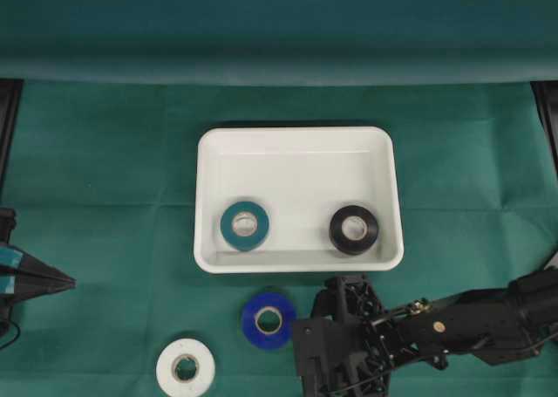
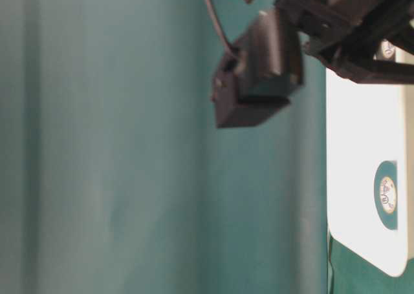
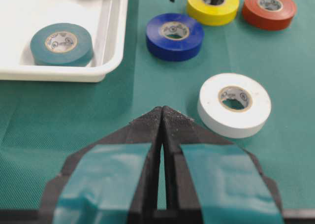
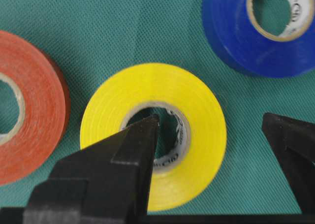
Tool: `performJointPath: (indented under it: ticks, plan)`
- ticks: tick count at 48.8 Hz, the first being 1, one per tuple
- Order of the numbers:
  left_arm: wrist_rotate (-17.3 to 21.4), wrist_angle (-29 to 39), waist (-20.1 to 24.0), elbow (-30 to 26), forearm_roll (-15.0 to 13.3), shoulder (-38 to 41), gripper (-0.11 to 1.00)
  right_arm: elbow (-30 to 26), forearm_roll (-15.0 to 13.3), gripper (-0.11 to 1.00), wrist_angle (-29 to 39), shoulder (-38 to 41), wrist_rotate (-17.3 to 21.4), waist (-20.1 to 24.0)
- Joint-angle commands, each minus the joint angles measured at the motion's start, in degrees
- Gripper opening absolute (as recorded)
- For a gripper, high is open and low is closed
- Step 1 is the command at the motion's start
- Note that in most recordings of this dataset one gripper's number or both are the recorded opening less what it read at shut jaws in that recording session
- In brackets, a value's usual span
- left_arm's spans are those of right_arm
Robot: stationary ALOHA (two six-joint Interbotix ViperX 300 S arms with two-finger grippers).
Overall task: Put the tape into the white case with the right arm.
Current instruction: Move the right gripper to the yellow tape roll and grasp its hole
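Altogether six tape rolls, two inside the white case; right claw spread astride the yellow roll.

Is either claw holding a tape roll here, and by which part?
Nothing is held. The right claw is open astride the yellow roll's wall, one finger in the core, one outside, not closed. The left claw is shut on nothing.

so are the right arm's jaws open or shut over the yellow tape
Open. The right gripper has one jaw inside the yellow tape core, the other outside its rim.
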Motion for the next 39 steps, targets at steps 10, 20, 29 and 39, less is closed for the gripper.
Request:
performJointPath:
  ticks: [10,20,29,39]
  plan:
    - [0.0,-0.5,0.1,-0.6,-0.1,0.4,0.0,-1.8,-0.2,0.53,-0.4,1.0,0.1,0.0]
    - [0.0,-0.5,0.1,-0.6,-0.1,0.4,0.0,-1.8,-0.2,0.52,-0.1,1.0,0.1,0.1]
    - [0.0,-0.5,0.1,-0.6,-0.1,0.4,0.0,-2.2,-0.2,0.44,1.9,1.0,0.0,0.0]
    - [0.0,-0.5,0.1,-0.6,-0.1,0.4,0.0,-3.7,-0.2,0.05,7.2,0.9,-0.2,0.0]
